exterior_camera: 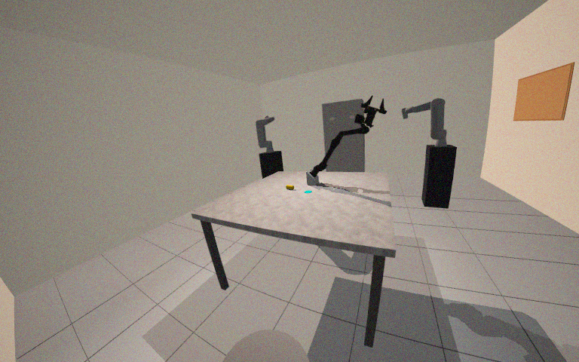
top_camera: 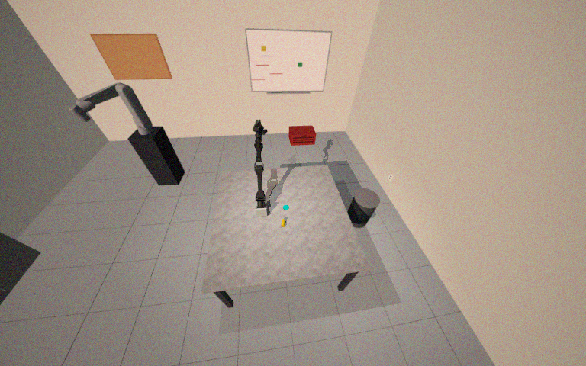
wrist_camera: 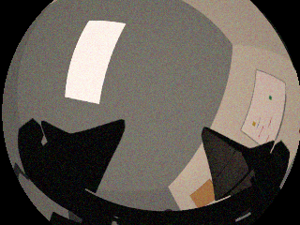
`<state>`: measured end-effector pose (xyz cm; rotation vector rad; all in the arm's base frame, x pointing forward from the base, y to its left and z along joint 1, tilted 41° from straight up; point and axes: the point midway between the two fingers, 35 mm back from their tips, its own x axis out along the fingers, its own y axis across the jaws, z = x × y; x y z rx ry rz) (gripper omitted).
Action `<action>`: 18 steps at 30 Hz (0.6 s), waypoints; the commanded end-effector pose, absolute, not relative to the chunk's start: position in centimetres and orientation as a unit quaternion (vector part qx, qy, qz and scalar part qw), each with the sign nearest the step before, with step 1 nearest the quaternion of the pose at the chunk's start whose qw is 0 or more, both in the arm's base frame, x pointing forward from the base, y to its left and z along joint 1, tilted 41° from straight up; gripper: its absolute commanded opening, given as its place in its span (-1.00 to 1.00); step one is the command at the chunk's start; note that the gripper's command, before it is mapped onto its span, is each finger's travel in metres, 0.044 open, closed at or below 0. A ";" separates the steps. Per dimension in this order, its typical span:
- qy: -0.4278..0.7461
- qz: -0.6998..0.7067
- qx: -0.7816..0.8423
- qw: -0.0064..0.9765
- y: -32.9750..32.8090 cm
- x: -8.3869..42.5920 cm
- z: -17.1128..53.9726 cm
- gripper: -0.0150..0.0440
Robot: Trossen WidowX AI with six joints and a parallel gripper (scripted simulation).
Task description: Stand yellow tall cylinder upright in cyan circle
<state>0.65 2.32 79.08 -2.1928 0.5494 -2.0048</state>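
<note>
A: Start with the bench (exterior_camera: pixel 324 222). Where is your arm on it?

B: Its base stands mid-bench toward the far edge, and the arm reaches up and away, so your tool (exterior_camera: pixel 374 105) hangs high over that far edge, fingers spread, pinching nothing.

A: And the yellow tall cylinder (top_camera: pixel 283 222)?

B: Lying flat near mid-bench, well below and in front of the tool, long axis roughly toward the near edge. The cyan circle (top_camera: pixel 285 207) sits just beside it, nearer the base. You'd have to swing down and forward.
</note>
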 end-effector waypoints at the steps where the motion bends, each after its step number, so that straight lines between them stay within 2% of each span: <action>1: 0.182 -0.663 -0.724 0.057 2.4 0.7 79.1 0.78; 4: 0.190 -0.666 -0.721 0.017 3.7 0.8 79.2 0.56; 18: 0.245 -0.658 -0.671 -0.239 13.1 3.3 78.6 0.56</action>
